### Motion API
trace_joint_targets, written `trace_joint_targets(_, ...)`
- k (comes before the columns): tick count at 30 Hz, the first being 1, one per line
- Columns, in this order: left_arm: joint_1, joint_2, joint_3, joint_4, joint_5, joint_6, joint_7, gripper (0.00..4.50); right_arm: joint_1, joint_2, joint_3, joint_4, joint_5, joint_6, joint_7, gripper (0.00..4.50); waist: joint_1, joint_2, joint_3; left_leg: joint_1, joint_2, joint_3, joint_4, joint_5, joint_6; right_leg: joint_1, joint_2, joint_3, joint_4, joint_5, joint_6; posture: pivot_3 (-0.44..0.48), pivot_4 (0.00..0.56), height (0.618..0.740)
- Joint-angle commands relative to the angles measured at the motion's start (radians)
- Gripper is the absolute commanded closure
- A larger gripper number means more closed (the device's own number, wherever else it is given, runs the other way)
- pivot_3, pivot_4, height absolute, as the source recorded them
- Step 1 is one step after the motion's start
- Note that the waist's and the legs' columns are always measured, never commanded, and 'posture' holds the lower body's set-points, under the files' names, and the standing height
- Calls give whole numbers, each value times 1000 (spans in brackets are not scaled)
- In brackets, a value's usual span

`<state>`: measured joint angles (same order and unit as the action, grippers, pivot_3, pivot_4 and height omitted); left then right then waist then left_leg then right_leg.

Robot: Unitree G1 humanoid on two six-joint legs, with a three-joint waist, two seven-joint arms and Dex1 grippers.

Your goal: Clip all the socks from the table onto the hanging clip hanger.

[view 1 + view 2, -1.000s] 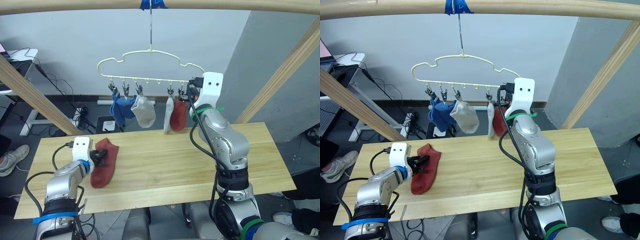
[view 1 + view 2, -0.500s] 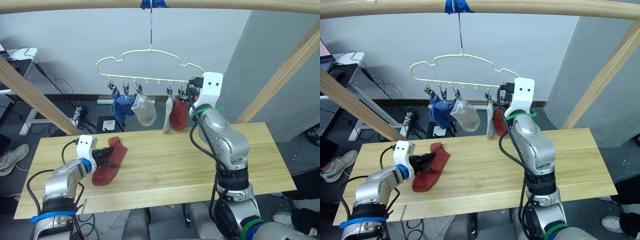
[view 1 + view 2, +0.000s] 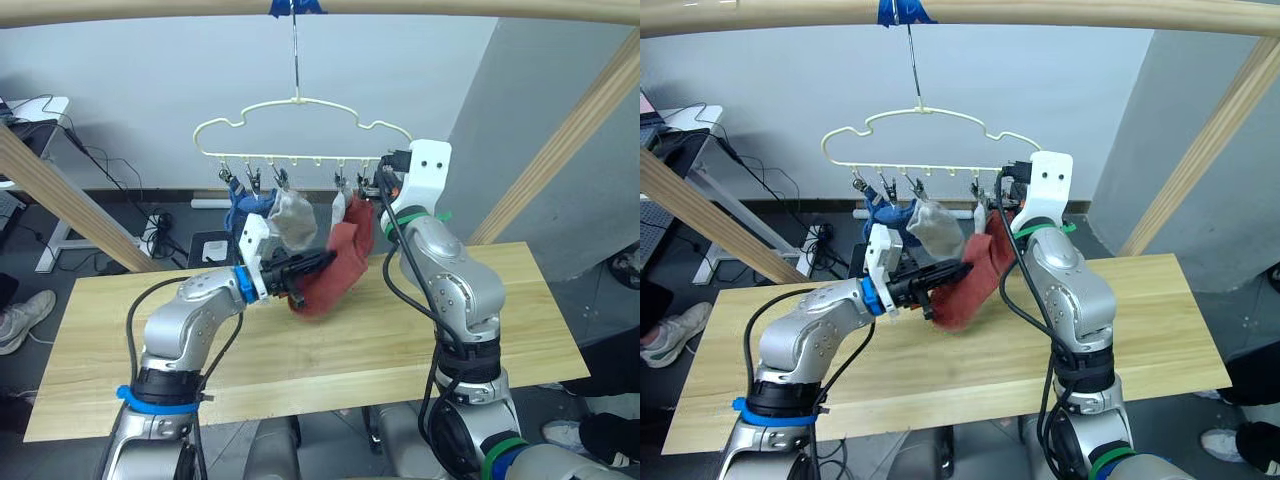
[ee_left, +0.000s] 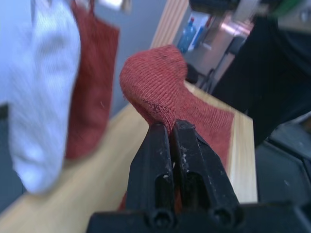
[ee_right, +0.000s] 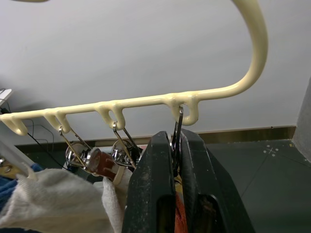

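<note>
A rust-red sock is pinched in the clenched left end effector, lifted off the tabletop below the clip hanger. The right end effector is clamped on the end clip. A thin pinch may let the sock slip, or the hanger may swing.

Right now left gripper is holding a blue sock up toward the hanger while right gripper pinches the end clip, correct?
Not blue. The left gripper is shut on a rust-red sock, as the left wrist view shows. The rest holds: the right gripper pinches the end clip of the clip hanger.
</note>
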<state>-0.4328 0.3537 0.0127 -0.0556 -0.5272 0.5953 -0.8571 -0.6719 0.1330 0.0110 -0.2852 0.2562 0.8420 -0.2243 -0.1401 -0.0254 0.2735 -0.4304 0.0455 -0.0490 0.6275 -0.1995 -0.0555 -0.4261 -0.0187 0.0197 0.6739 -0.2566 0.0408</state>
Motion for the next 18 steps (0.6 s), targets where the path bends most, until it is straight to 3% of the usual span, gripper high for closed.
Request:
trace_joint_targets(1, -61, -45, -14, 78, 17, -59, 13, 4442, -54, 40, 4, -61, 13, -4, 4, 4500, -2, 0, 0, 0, 0, 0, 0, 0, 0, 0, 0, 0, 0, 0, 0, -234, 272, 740)
trace_joint_targets(9, -209, -149, 16, 285, 9, -62, 42, 4442, -66, 39, 11, -76, 19, 11, 16, 4500, -5, 0, 0, -2, 0, 1, 0, 0, 0, -1, 0, 0, -1, 0, 0, -248, 265, 740)
trace_joint_targets(18, -235, -185, 48, 319, 0, -44, 73, 4442, -63, 36, 22, -91, 14, 24, 24, 4500, -13, 0, 0, -2, 0, 1, 0, 0, 0, -2, 0, 0, -1, 0, 0, -261, 264, 740)
